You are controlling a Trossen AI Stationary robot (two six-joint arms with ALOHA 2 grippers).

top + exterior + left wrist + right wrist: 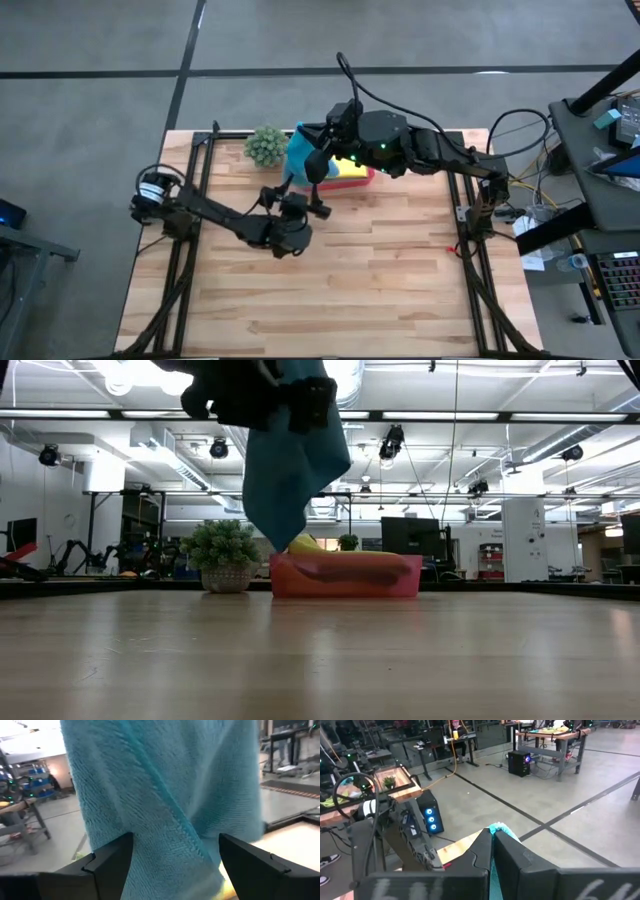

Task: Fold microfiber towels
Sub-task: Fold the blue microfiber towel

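Left claw (175,857) spread around hanging teal towel (165,795); right claw (492,845) pinching it.

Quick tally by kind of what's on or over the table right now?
Teal towel, hanging from the right gripper: 1
Yellow towel in the tray: 1 visible
Pink tray: 1
Plant: 1
Total: 4

Wood-plank table (380,270) w/ pink tray (345,577) & small potted plant (225,555) at far edge.
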